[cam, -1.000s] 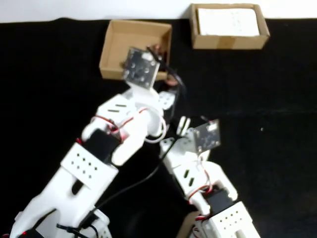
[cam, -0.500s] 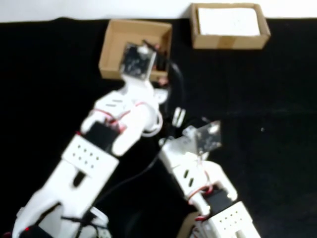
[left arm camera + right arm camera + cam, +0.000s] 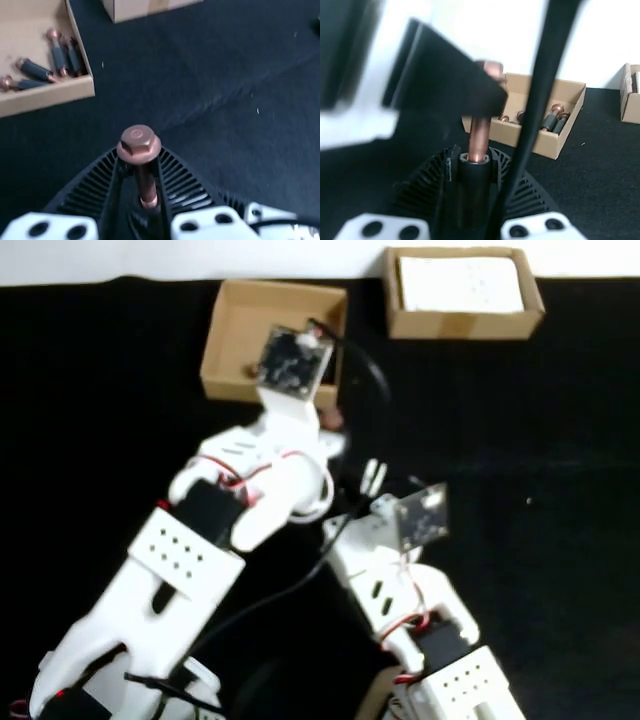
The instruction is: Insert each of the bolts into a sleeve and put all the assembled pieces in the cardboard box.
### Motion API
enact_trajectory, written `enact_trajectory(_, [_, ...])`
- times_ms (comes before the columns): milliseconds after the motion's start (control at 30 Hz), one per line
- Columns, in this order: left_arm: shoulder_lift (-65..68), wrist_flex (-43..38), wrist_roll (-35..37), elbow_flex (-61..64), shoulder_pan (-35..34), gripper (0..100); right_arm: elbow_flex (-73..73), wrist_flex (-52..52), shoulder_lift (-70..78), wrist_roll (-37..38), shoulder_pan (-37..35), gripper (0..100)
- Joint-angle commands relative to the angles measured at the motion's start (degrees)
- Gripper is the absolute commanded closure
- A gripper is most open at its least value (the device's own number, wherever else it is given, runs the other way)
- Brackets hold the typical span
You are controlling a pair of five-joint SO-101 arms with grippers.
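As one bolt meets one sleeve, touching

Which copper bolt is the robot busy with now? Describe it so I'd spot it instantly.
Find the open cardboard box at the back of the black table, with finished pieces lying in it. Near it, the left arm's jaws are opening around the bolt. Unlike the boxed ones, its copper shank is mostly bare, not wrapped in a dark sleeve.
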Motion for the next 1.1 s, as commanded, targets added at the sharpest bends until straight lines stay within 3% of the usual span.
enact_trajectory(0, [0.0, 3.4, -0.3, -4.3, 0.4, 95, -0.8, -1.4, -1.5, -0.4, 1.0, 99.2])
enact_trajectory(100, [0.2, 6.0, -0.3, -4.7, 0.6, 92, -0.8, -1.4, -1.5, -0.4, 1.0, 99.2])
enact_trajectory(233, [0.1, 11.6, -0.3, -4.9, 0.7, 79, -0.8, -1.4, -1.5, -0.4, 1.0, 99.2])
enact_trajectory(400, [0.0, 25.3, -1.1, -13.6, 0.4, 75, -0.3, -1.5, -1.0, -0.3, 1.6, 99.2])
enact_trajectory(567, [-0.6, 37.8, -12.4, -23.3, 0.3, 75, -3.1, -1.4, -0.7, -0.1, 1.8, 99.2])
enact_trajectory(900, [-20.4, 39.3, -13.5, -18.5, -3.7, 75, -19.0, -2.6, 18.2, -0.3, 2.2, 99.2])
enact_trajectory(1067, [-26.5, 39.3, -13.5, -12.4, -18.8, 75, -29.1, -8.5, 30.6, -0.1, 2.5, 99.2])
